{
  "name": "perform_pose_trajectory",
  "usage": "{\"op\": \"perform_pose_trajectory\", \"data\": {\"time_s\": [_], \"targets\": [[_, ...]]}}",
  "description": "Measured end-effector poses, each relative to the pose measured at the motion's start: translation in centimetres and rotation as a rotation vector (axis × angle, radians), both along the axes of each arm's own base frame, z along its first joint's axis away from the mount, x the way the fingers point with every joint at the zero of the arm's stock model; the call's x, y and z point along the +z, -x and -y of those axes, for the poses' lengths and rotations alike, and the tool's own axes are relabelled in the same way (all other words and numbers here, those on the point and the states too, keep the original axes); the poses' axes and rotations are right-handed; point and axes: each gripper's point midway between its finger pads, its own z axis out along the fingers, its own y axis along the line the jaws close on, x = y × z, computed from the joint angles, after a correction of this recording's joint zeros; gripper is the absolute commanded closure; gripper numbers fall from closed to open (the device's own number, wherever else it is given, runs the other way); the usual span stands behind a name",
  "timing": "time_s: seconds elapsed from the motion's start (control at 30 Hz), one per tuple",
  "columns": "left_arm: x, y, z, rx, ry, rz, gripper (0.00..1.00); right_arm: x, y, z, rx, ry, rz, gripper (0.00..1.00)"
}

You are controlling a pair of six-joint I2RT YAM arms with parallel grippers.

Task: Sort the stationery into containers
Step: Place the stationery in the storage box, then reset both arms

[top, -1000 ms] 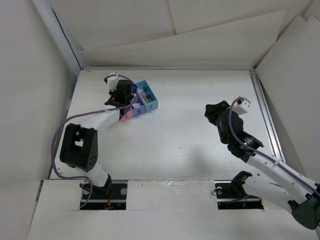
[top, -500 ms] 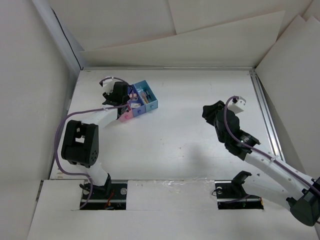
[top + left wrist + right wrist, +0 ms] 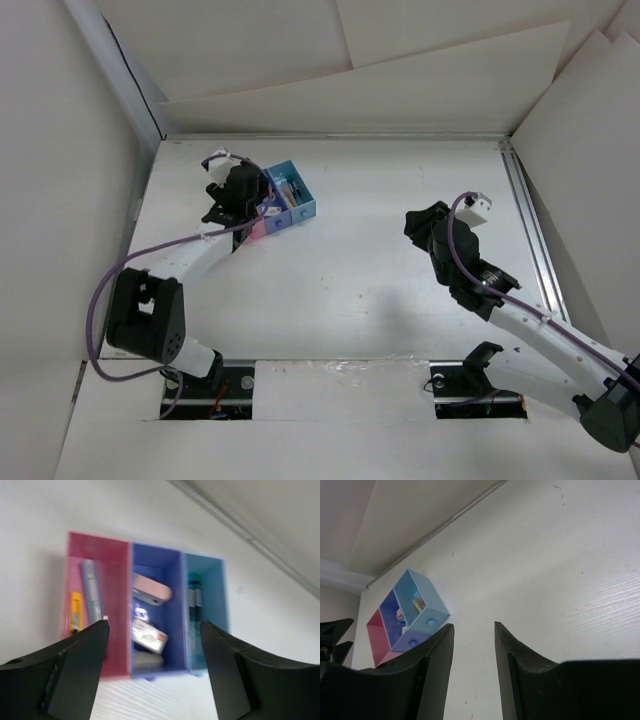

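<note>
The containers (image 3: 122,580) are three joined trays at the table's back left (image 3: 297,196). In the left wrist view the pink tray (image 3: 112,652) holds a blue-grey pen (image 3: 91,591) and a yellow-orange piece (image 3: 75,611). The dark blue tray (image 3: 172,605) holds a pale pink eraser (image 3: 151,589) and a white labelled block (image 3: 149,634). The light blue tray (image 3: 215,605) holds a dark pen (image 3: 194,597). My left gripper (image 3: 154,626) hangs open above the trays (image 3: 245,200), holding nothing. My right gripper (image 3: 473,626) is open and empty over bare table at the right (image 3: 418,222).
White boards wall in the table at the left, back and right. A metal rail (image 3: 530,230) runs along the right edge. The left arm's purple cable (image 3: 105,290) loops out to the left. The trays show small and far off in the right wrist view (image 3: 405,615).
My left gripper has opened wide above the trays, and its arm has swung slightly. The right gripper moved a little to the left early on, then stayed still.
</note>
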Motion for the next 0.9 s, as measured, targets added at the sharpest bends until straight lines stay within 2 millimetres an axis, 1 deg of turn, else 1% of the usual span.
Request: {"op": "perform_pose_trajectory", "data": {"time_s": [0.03,0.07,0.1,0.17,0.2,0.23,0.33,0.37,0.5,0.6,0.67,0.77,0.9], "targets": [[0.9,0.4,0.7,-0.026,0.011,0.025,0.0,0.0,0.0,0.0,0.0,0.0,0.0,0.56],[1.8,0.9,1.6,-0.067,0.027,0.052,0.0,0.0,0.0,0.0,0.0,-0.001,0.001,0.55],[2.8,1.4,2.5,-0.108,0.053,0.088,0.0,0.0,0.0,0.0,0.0,-0.001,0.001,0.5],[4.2,2.5,3.4,-0.167,0.09,0.137,0.0,0.0,0.0,0.0,0.001,0.001,0.001,0.37],[4.9,3.1,3.7,-0.194,0.108,0.163,0.0,0.0,0.0,0.0,0.001,0.0,0.001,0.26],[5.3,3.8,3.9,-0.219,0.124,0.184,0.0,0.1,0.0,0.0,0.001,0.001,0.001,0.18],[6.2,5.8,4.1,-0.274,0.15,0.224,0.0,-0.1,-0.2,-0.2,0.004,0.015,-0.006,0.03],[6.5,6.5,4.1,-0.285,0.158,0.238,0.0,-0.2,-0.4,-0.3,0.004,0.02,-0.011,0.01],[8.8,9.4,3.0,-0.282,0.201,0.329,0.0,-1.1,-0.8,-0.7,0.007,0.042,-0.036,0.01],[10.9,11.7,1.5,-0.239,0.238,0.409,0.0,-1.8,-1.1,-0.9,0.007,0.056,-0.054,0.01],[11.8,12.8,0.5,-0.205,0.256,0.44,0.0,-2.1,-1.1,-1.0,0.009,0.061,-0.061,0.01],[12.0,14.0,-0.6,-0.166,0.257,0.443,0.0,-2.1,-1.1,-1.1,0.01,0.061,-0.061,0.01],[10.9,14.8,-1.2,-0.153,0.233,0.398,0.0,-1.8,-1.2,-1.2,0.016,0.056,-0.057,0.01]]}}
